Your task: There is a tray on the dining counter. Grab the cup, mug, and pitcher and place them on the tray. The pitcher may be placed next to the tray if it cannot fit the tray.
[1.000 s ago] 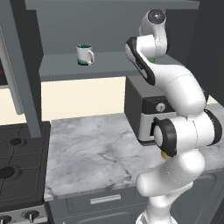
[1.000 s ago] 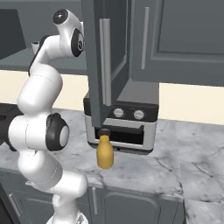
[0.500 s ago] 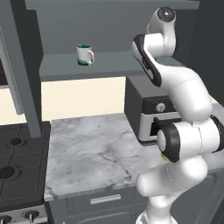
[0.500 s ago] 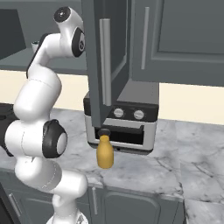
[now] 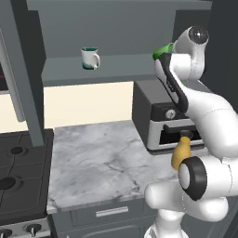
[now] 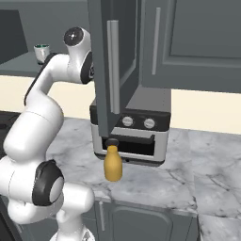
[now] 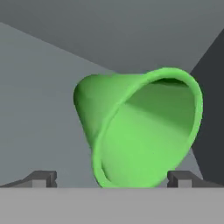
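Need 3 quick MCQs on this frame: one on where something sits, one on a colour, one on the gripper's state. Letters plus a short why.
1. Where is the mug?
A. on the shelf above the worktop
B. on the stove
C. inside the toaster oven

2. What colour is the cup in front of the gripper?
A. white
B. bright green
C. mustard yellow

3. How do the gripper's jaws stand?
A. shut on the cup
B. shut on nothing
C. open, one fingertip on each side of the cup

Answers:
1. A: the left base view shows it on the grey shelf.
2. B: the hand view shows a green flared tumbler.
3. C: the fingertips stand wide apart, not clamped on it.
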### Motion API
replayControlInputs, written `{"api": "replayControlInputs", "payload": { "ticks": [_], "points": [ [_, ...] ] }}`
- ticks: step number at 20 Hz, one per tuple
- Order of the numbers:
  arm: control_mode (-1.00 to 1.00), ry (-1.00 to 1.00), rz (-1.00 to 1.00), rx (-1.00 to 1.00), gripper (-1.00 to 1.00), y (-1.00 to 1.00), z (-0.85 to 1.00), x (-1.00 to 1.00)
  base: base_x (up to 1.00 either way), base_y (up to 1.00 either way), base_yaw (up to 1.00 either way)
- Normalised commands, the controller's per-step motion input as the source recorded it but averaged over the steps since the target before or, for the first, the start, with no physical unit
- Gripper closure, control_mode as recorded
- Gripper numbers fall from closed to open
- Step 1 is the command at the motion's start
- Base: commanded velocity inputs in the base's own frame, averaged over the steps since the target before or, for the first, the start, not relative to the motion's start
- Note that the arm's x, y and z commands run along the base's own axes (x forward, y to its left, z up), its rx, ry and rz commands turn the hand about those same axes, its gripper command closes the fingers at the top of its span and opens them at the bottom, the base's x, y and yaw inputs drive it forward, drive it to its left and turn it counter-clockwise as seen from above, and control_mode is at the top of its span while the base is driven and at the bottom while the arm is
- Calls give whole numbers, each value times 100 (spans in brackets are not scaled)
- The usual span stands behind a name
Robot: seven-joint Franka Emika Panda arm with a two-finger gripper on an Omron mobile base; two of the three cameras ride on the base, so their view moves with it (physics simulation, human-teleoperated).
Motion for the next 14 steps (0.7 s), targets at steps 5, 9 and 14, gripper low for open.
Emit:
{"api": "replayControlInputs", "payload": {
  "ticks": [5, 9, 14],
  "points": [
    [-100, 0, 0, -4, -100, 25, -5, 56, 0, 0, 0],
    [-100, 0, 0, -5, -100, 45, -7, 86, 0, 0, 0],
    [-100, 0, 0, 0, -100, 24, -15, 80, 0, 0, 0]
  ]
}}
